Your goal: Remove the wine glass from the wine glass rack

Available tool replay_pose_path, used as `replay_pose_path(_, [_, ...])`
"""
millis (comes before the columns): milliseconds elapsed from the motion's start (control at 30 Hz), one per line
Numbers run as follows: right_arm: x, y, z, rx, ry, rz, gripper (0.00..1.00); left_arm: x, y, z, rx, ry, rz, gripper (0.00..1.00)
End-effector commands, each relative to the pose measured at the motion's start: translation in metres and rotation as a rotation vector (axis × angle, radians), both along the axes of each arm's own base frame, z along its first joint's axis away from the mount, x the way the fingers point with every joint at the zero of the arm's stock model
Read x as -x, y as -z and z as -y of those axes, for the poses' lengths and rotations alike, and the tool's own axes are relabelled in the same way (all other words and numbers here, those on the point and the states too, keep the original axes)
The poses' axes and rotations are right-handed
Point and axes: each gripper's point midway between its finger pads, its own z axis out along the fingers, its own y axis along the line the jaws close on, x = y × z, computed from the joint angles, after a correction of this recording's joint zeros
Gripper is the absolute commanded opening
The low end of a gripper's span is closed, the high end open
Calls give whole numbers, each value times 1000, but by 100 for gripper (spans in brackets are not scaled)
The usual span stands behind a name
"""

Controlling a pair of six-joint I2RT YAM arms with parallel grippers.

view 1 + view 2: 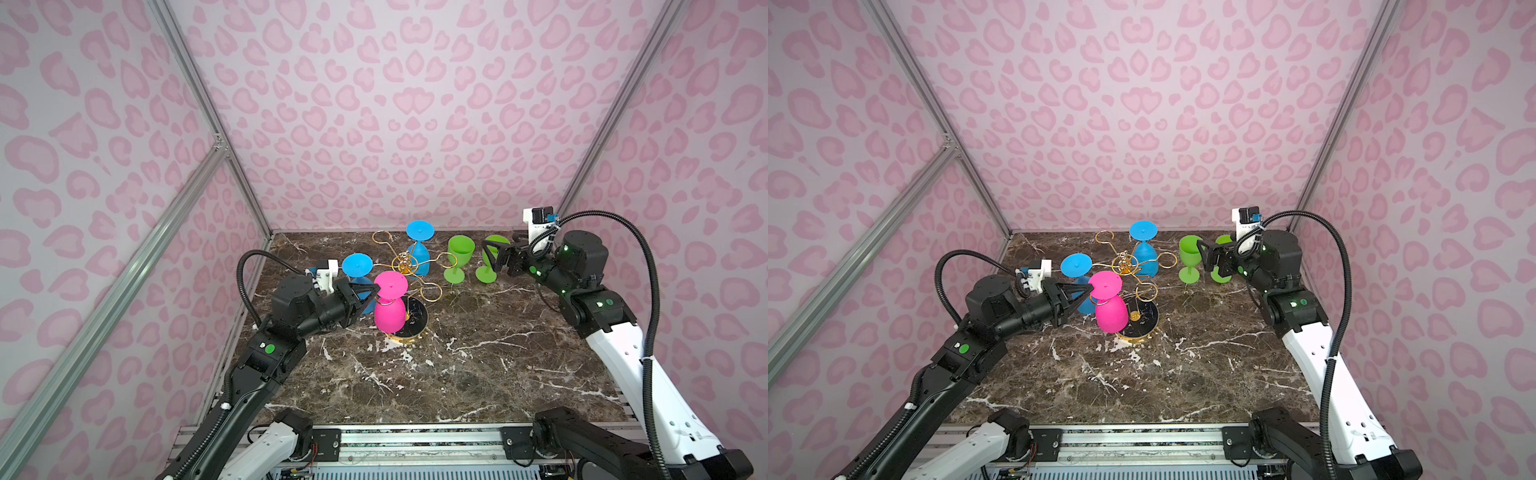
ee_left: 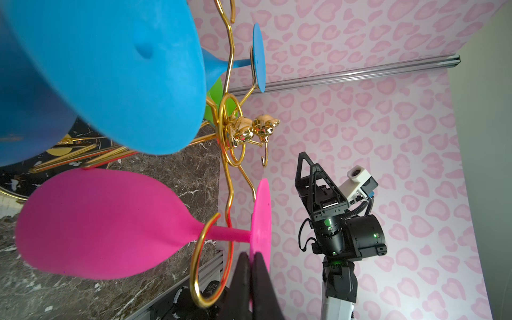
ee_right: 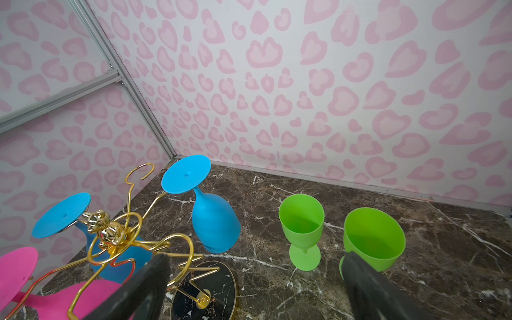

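Left gripper [image 1: 375, 290] pinches foot rim of pink wine glass [image 1: 389, 312], stem seated in wine glass rack [image 1: 404, 263] loop alongside. Removal step; next, probably: ease stem out through loop's gap.

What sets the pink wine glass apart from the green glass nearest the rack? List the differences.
Pose: the pink wine glass hangs upside down, foot up, stem in a loop of the wine glass rack; the green glass stands upright on the table. Grip: the left pincer is shut on the pink wine glass's foot rim; nothing holds the green glass. Colour: pink against green. Shared: both are opaque, stemmed, round-footed.
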Motion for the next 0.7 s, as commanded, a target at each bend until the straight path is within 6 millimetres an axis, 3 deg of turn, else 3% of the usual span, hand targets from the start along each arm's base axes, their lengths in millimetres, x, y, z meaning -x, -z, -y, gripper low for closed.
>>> replay_pose_path(0, [-1, 0, -1, 0, -6, 9, 98, -6, -7, -7, 20, -52, 32, 4])
replay_pose_path(667, [3, 2, 1, 3, 0, 5, 98, -11, -2, -16, 34, -115, 4, 4])
